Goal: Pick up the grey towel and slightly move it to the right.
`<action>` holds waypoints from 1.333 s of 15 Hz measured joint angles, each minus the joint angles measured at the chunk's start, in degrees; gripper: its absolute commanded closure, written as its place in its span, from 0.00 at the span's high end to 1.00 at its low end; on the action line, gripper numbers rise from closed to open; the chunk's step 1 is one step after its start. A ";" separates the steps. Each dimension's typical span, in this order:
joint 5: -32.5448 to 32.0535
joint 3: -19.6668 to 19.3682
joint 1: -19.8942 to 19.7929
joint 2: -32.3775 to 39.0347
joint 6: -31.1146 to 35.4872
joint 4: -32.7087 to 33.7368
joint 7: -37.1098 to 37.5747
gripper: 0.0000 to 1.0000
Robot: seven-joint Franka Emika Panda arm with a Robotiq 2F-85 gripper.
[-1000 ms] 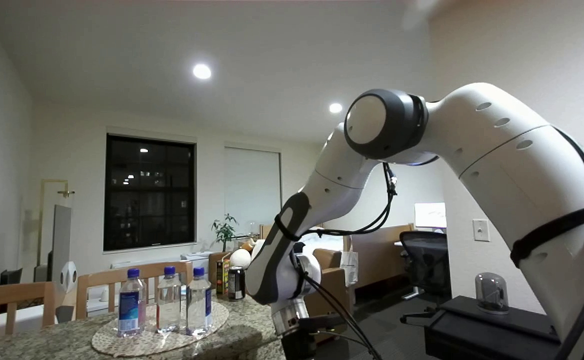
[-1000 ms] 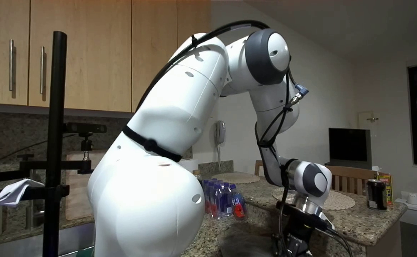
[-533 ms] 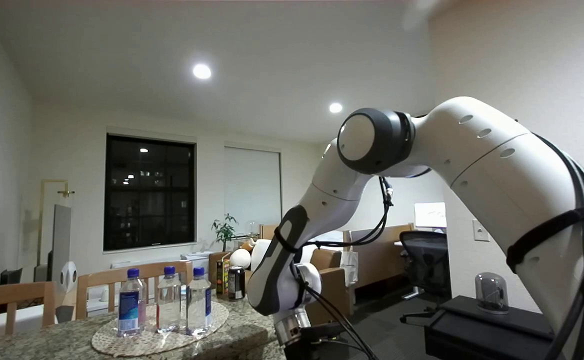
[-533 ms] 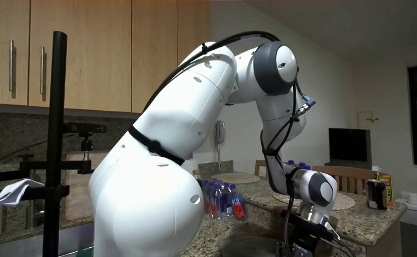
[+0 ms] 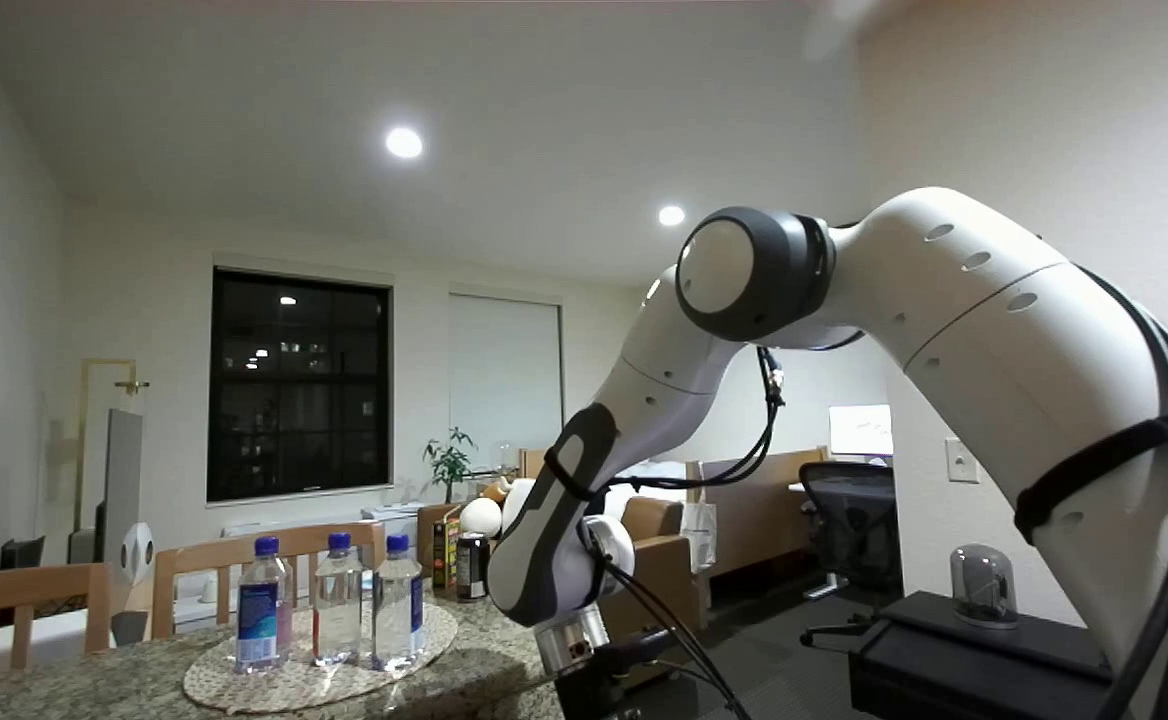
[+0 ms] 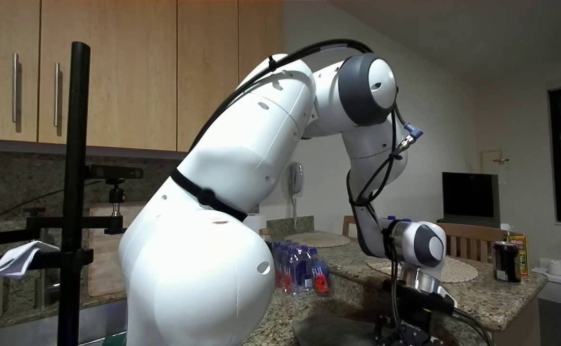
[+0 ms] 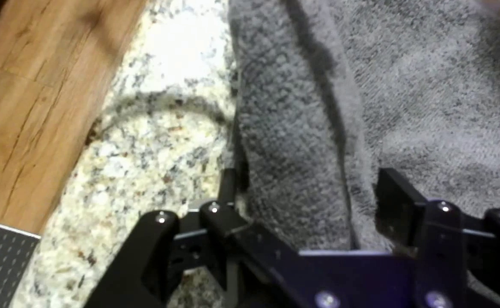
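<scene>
Indoors, a pale room (image 5: 144,290): wooden wall cabinets (image 6: 107,77) in an exterior view, a dark window (image 5: 299,385) in both exterior views. White arm (image 6: 247,137) bends down over a counter (image 7: 117,188), speckled granite, glossy under glare; cloth will probably slide on it easily. Counter edge close by at left in the wrist view, wood floor (image 7: 53,77) past it.

Grey towel (image 7: 408,111) lies on the granite, a long fold (image 7: 288,141) along one side. Likely light, limp, plush; nothing to break, and the nap should give good purchase. Best hold: that fold, pinched deep. A shallow bite might take only the top layer and drag the rest.

Gripper (image 7: 308,188): fingers (image 7: 393,201) well apart, fold between them, one just outside the towel's side, the other over the cloth. Nothing clamped. Tip height is hard to judge; both exterior views cut the tips off. Next call, I'd guess: close on the fold, lift a little, shift right.
</scene>
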 measured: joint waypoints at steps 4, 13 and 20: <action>-1.81 0.00 0.00 -1.75 2.74 -0.06 0.00 1.00; 1.77 0.80 -1.64 -11.54 3.19 -0.21 -4.41 1.00; 9.41 1.24 -2.23 -17.49 2.20 -0.68 -10.24 1.00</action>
